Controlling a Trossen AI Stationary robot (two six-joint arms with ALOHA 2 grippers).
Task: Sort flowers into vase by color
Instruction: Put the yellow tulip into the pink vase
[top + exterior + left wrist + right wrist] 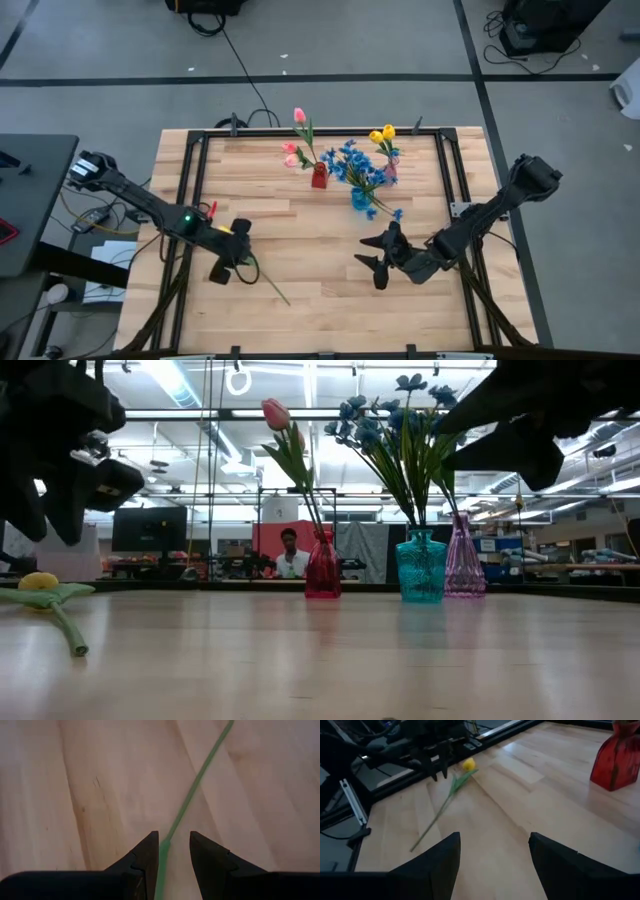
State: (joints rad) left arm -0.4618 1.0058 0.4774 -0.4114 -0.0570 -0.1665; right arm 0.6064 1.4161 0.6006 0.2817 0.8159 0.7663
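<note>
A yellow tulip point(468, 765) lies flat on the table's left half, and its thin green stem point(435, 817) runs toward the near edge. My left gripper point(174, 855) hangs open above it, pointing down, with a finger on either side of the stem point(192, 790) and clear of it. In the low view the tulip point(38, 582) lies on the wood below the left gripper point(60, 470). My right gripper point(368, 262) waits open over the table's right half, facing the tulip. Pink tulips point(296, 135) stand in a red vase point(319, 176), blue blossoms point(352, 165) in a teal vase point(360, 198), and yellow tulips point(384, 134) in a pink vase point(463, 565).
The three vases stand close together near the far middle of the table point(300, 320). A black frame rail point(195, 190) borders the tabletop on its left, far and right sides. Bare wood lies between the two arms. A person point(290, 555) sits in the room beyond the table.
</note>
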